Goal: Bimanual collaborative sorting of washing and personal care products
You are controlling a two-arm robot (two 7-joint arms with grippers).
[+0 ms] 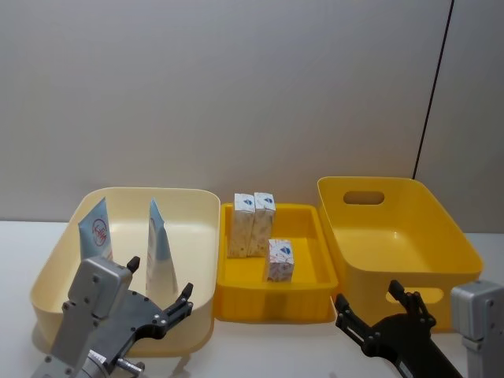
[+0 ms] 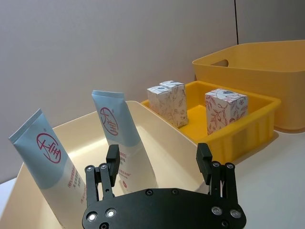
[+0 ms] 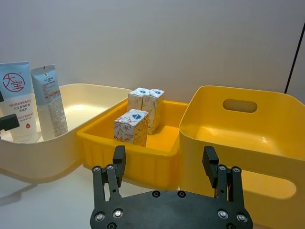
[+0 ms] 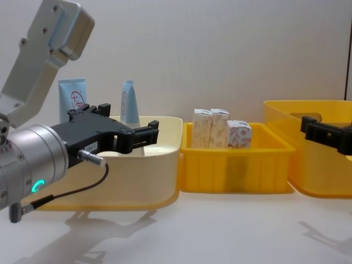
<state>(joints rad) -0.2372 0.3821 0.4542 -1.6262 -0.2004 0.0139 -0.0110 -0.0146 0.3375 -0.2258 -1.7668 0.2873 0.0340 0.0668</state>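
Tubes (image 1: 160,244) lean in the cream bin (image 1: 150,191) left of the yellow tray (image 1: 272,303); cartons (image 1: 253,224) stand inside it. Tubes look soft and light: pinch gently mid-body. Left tool (image 1: 161,276) and right tool (image 1: 368,294) gape empty.

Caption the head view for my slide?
Both open, left gripper and right gripper face cream bin holding two tubes, yellow tray holding three cartons.
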